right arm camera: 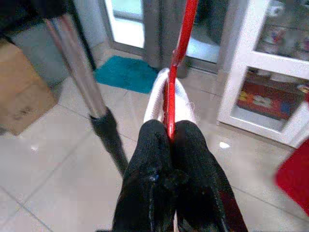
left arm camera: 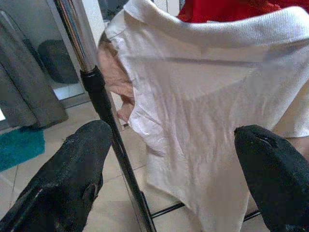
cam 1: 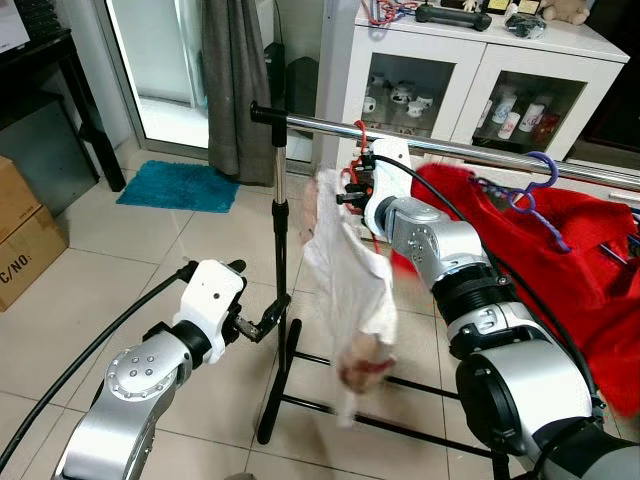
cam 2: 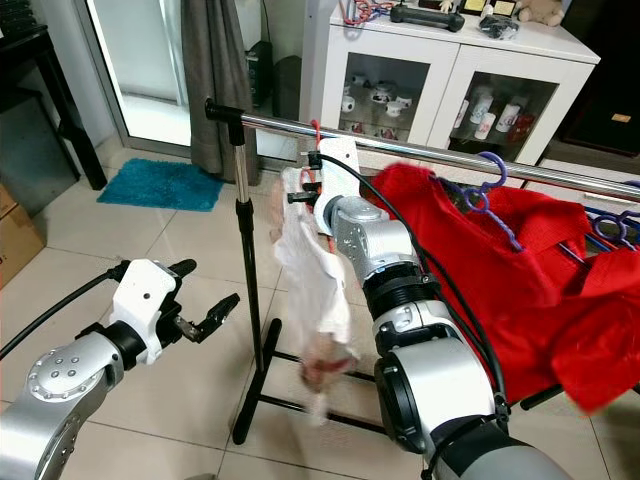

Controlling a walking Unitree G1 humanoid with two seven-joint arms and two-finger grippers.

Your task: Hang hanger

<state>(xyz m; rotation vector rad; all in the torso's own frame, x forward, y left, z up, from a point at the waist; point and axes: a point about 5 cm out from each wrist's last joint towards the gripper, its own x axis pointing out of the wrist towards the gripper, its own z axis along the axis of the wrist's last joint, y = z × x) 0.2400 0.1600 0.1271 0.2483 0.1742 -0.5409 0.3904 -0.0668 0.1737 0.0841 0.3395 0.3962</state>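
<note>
A red wire hanger [right arm camera: 181, 43] carries a white shirt [cam 1: 350, 290]. Its hook [cam 1: 360, 135] is at the silver rail [cam 1: 480, 150] of the clothes rack, beside the upright post [cam 1: 281, 240]; I cannot tell whether the hook rests on the rail. My right gripper [cam 1: 352, 188] is just below the rail, shut on the hanger's red wire, which runs between its fingertips [right arm camera: 159, 140]. My left gripper [cam 1: 262, 322] is low and left of the post, open, pointing at the shirt [left arm camera: 203, 96], with nothing between its fingers [left arm camera: 72, 169].
A red garment [cam 1: 560, 260] on a purple hanger [cam 1: 535, 185] fills the rail to the right. Behind stand a white glass-door cabinet [cam 1: 470, 80] and a grey curtain [cam 1: 235, 80]. A teal mat [cam 1: 180, 185] and cardboard boxes [cam 1: 20, 240] lie to the left.
</note>
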